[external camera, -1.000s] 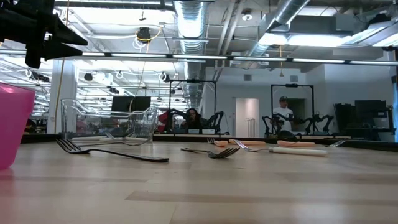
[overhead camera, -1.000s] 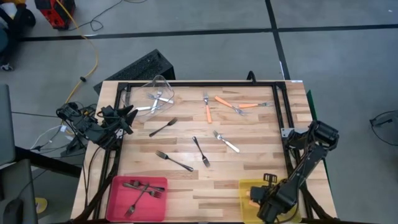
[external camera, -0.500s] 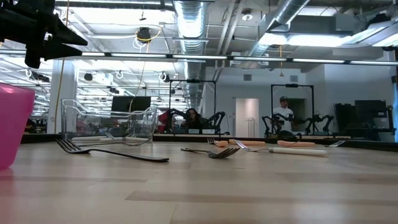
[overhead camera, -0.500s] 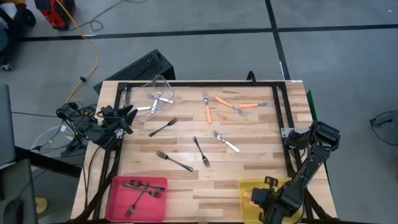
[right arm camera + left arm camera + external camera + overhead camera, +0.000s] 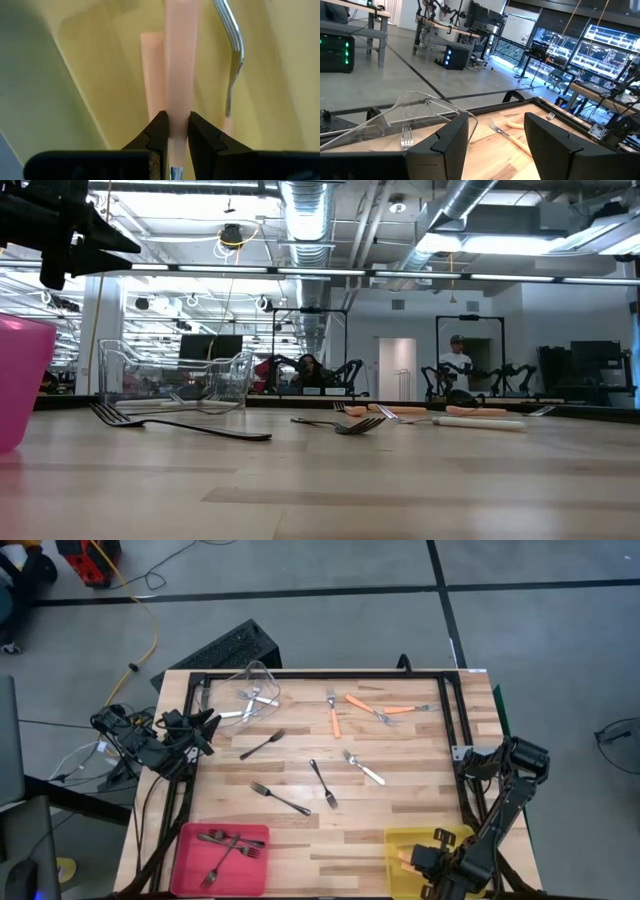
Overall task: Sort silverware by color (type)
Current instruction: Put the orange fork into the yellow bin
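Clamped narrowly between the right gripper (image 5: 174, 131) fingers, an orange-handled fork (image 5: 179, 60) is now carried deeper into the yellow bin (image 5: 397, 844) at lower right; release seems near. The left gripper (image 5: 496, 145) is parked partly open, empty. Three orange forks (image 5: 334, 718) and three black forks (image 5: 279, 799) are counted loose.

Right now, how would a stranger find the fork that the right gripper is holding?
Go to the yellow bin at the table's near right corner, where the right gripper hangs. The fork is pinched there by its handle. It is the only orange-handled fork that is held; another lies loose in the bin.
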Controlling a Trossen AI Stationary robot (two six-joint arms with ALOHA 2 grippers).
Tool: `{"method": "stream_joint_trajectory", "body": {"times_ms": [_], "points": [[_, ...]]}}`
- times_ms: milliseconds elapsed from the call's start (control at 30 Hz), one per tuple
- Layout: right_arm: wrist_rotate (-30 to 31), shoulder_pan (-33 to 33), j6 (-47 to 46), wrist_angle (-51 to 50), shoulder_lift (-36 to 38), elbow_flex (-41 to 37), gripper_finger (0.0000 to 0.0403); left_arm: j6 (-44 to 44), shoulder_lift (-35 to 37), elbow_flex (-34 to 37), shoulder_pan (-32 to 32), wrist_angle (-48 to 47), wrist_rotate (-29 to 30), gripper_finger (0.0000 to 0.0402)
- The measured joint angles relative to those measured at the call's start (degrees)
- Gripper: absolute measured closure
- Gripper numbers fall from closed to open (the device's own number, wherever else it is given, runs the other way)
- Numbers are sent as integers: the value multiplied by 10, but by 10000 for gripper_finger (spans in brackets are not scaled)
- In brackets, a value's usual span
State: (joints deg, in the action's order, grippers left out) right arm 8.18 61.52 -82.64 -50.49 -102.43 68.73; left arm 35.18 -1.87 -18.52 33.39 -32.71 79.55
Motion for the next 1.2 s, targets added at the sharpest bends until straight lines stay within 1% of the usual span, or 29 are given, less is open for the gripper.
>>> {"method": "stream_joint_trajectory", "body": {"times_ms": [100,167,333,500,1033,1200], "points": [[33,-1,-1,5,0,-5,324,0,0,0,0,0,0,223],[39,-3,-4,14,0,-14,321,0,0,0,0,0,0,223],[24,-5,-29,32,-1,-32,310,0,0,0,0,0,0,223],[8,-4,-16,42,0,-35,305,0,0,0,0,0,0,223],[7,-5,-14,38,-1,-35,303,0,0,0,0,0,3,223],[-11,-5,-15,36,-1,-35,288,0,0,0,0,0,3,223]]}}
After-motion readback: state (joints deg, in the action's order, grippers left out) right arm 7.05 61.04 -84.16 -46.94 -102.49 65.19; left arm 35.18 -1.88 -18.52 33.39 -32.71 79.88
